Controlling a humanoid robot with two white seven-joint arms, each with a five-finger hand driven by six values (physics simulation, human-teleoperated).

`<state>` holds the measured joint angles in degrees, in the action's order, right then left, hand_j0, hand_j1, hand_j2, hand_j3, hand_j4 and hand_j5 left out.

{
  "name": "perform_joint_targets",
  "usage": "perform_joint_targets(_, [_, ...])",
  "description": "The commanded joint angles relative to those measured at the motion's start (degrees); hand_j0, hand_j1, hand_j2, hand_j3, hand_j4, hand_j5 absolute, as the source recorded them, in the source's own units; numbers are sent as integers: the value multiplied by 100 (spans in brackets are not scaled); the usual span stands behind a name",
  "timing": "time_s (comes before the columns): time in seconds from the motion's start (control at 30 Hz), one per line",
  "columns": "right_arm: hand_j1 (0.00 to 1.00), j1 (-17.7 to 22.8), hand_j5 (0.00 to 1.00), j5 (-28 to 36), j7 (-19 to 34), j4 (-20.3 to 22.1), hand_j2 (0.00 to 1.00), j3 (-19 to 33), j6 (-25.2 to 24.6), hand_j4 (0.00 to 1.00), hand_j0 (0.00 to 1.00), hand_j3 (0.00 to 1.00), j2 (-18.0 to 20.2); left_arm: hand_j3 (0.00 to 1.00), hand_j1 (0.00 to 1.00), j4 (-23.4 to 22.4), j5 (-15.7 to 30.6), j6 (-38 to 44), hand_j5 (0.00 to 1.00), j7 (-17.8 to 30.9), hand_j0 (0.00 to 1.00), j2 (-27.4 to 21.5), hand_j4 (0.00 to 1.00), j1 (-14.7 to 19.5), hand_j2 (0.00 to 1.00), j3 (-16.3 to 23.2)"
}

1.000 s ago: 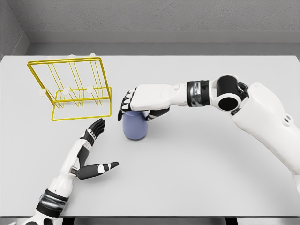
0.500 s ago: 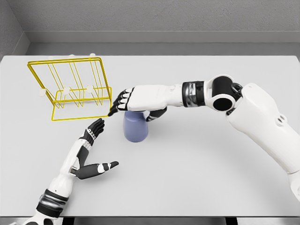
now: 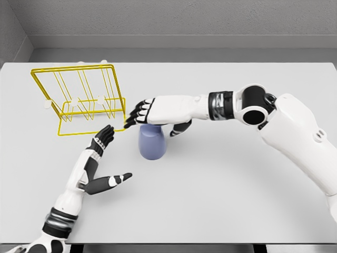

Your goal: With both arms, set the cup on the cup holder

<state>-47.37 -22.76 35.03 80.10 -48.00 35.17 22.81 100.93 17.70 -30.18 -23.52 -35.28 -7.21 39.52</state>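
Grey walls close off the far side of a pale table, and on it a yellow wire cup holder stands at the back left, with the blue cup upside down on the surface just to the right of the rack's front corner. Compared with a second ago, the right hand has loosened: then its fingers curled down around the cup's top, and now they stretch out flat toward the holder, the palm lying over the upturned base and only the thumb hanging down beside the cup's right wall, so nothing is really gripping it. The cup itself has not shifted. Meanwhile the left hand has crept forward and up, its fingertips now reaching the rack's front base wire, fingers straight and spread, thumb out to the side, holding nothing. This reads as a changeover rather than progress on the placing: the right hand seems to have given up its top grasp while the left closes in, perhaps to take the cup from the side. Placement on the holder is not yet begun.
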Motion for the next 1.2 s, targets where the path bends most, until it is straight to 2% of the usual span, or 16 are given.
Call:
perform_joint_targets(0.0, [100, 0, 100, 52, -3, -12, 100, 185, -17, 100, 100, 100, 206, 100, 100, -4, 163, 4, 100, -4, 100, 118, 100, -9, 100, 12])
perform_joint_targets(0.1, [100, 18, 100, 61, -3, -21, 100, 607, -17, 100, 100, 100, 768, 100, 100, -4, 269, 443, 100, -13, 100, 144, 100, -9, 100, -14])
perform_joint_targets(0.2, [100, 422, 100, 114, -3, -21, 100, 1257, -17, 100, 100, 100, 1665, 100, 100, -4, 260, 461, 100, -13, 100, 153, 100, 18, 100, -23])
perform_joint_targets(0.33, [100, 703, 100, 254, -3, 50, 100, 1486, -17, 100, 100, 100, 2087, 100, 100, -4, 278, 505, 100, -267, 100, 390, 100, -35, 100, -23])
perform_joint_targets(0.37, [100, 808, 100, 395, -3, 94, 100, 1609, -17, 100, 100, 100, 2395, 100, 100, -4, 392, 522, 100, -303, 100, 408, 100, -26, 100, -14])
perform_joint_targets(0.4, [100, 1019, 100, 483, -3, 269, 100, 1785, -17, 100, 100, 100, 2448, 100, 100, -4, 445, 592, 100, -303, 100, 417, 100, -9, 100, -14])
perform_joint_targets(0.47, [100, 1064, 100, 492, -3, 533, 100, 1794, -17, 100, 100, 100, 2483, 100, 100, -4, 480, 812, 100, -312, 100, 417, 100, 53, 100, -14])
perform_joint_targets(0.5, [100, 1090, 100, 492, -3, 770, 100, 1794, -17, 100, 100, 100, 2720, 100, 100, -4, 480, 891, 100, -320, 100, 434, 100, 62, 100, -14])
perform_joint_targets(0.57, [100, 1081, 100, 492, -3, 1017, 100, 1592, -17, 100, 100, 100, 2764, 100, 100, -4, 480, 1023, 100, -312, 100, 452, 100, 70, 100, -14])
perform_joint_targets(0.67, [100, 1187, 100, 492, -3, 990, 100, 1495, -17, 100, 100, 100, 2659, 100, 100, -12, 427, 1102, 100, -303, 100, 452, 100, 132, 100, -5])
perform_joint_targets(0.8, [100, 1037, 100, 492, -163, 938, 100, 1407, -17, 100, 100, 100, 2659, 100, 100, -21, 357, 1111, 100, -268, 100, 531, 100, 202, 100, 21])
perform_joint_targets(0.87, [100, 1046, 100, 492, -260, 753, 100, 1381, -17, 100, 100, 100, 2650, 100, 100, -21, 348, 1102, 100, -268, 100, 531, 100, 246, 100, 39])
perform_joint_targets(0.97, [100, 1046, 100, 492, -260, 498, 100, 1021, -17, 100, 100, 100, 2536, 100, 100, -30, 348, 1111, 100, -276, 100, 522, 100, 343, 100, 65])
perform_joint_targets(1.03, [100, 976, 100, 474, -5, 252, 100, 1021, -17, 100, 100, 100, 2430, 100, 100, -30, 339, 1111, 100, -276, 100, 522, 100, 387, 100, 74])
perform_joint_targets(1.1, [100, 897, 100, 474, -3, 199, 100, 1029, -17, 100, 100, 100, 2316, 100, 100, -30, 243, 1128, 100, -285, 100, 531, 100, 448, 100, 91])
perform_joint_targets(1.17, [100, 888, 100, 474, -3, -126, 100, 1056, -17, 100, 100, 100, 2316, 100, 100, -30, 234, 1146, 100, -285, 100, 584, 100, 475, 100, 100])
